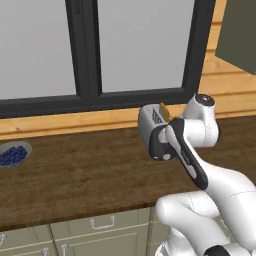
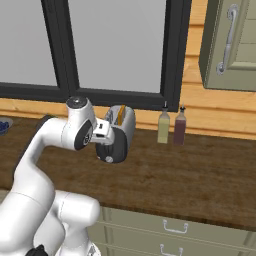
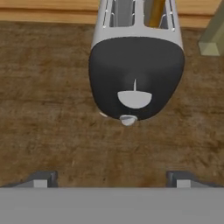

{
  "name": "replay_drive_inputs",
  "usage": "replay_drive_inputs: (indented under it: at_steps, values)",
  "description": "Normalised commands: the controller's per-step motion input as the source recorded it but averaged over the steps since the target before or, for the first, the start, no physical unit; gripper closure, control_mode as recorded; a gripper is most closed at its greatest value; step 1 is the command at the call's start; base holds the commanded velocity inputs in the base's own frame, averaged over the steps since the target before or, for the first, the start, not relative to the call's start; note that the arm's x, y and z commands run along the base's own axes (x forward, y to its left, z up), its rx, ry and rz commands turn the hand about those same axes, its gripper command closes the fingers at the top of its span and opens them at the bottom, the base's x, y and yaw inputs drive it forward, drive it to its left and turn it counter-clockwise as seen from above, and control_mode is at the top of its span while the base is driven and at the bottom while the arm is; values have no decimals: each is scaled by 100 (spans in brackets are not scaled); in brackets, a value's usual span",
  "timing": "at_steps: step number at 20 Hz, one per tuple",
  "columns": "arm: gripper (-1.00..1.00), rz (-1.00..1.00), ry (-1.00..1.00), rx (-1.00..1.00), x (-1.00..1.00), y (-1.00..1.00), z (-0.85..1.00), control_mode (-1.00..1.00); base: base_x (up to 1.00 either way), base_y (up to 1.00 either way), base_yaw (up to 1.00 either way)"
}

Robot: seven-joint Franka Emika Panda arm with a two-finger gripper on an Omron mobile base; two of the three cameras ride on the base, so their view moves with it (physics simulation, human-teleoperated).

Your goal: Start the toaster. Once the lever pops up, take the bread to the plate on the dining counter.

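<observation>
Toaster (image 3: pixel 135 57), a small silver-grey rounded two-slot one, stands on the dark-brown wooden countertop (image 3: pixel 48 100) with its black end panel turned toward the hand, most likely so its controls can be reached head-on. On that panel the pale half-round lever sits at the low end of its travel, just above a small knob-like dial, which suggests the toasting has been started and the pop-up is awaited. A pale tan slice of bread (image 3: pixel 154 12) stands on edge in the right-hand slot as the hand camera sees it, its orange-toned crust showing above the slot rim in the left base view.

The two-finger gripper (image 3: pixel 109 178) hangs in front of the panel with its jaws spread wide and nothing between them, both dark tips well apart from the toaster. That stance leaves the lever free to rise.

Bare countertop lies between the fingertips and the panel, so there is room to back off or climb. Behind the toaster runs a pale wood ledge under a black window frame, closing off the far side. To its right in the right base view stand a yellow-green bottle (image 2: pixel 163 126) and a dark red bottle (image 2: pixel 180 126), near enough to mind when lifting the slice. A small grey bowl of blue berries (image 1: pixel 13 154) sits well apart at the left.
</observation>
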Motion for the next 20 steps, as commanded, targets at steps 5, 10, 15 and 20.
replay_drive_inputs:
  at_steps: [5,10,15,20]
  values:
    - [-100,0,-9,0,22,0,-24,-100,0,0,0]
    - [-100,0,-1,0,46,0,-7,-100,0,0,0]
    - [-100,1,0,0,44,0,0,-100,0,0,0]
    - [-100,0,0,0,33,0,-2,-100,0,0,0]
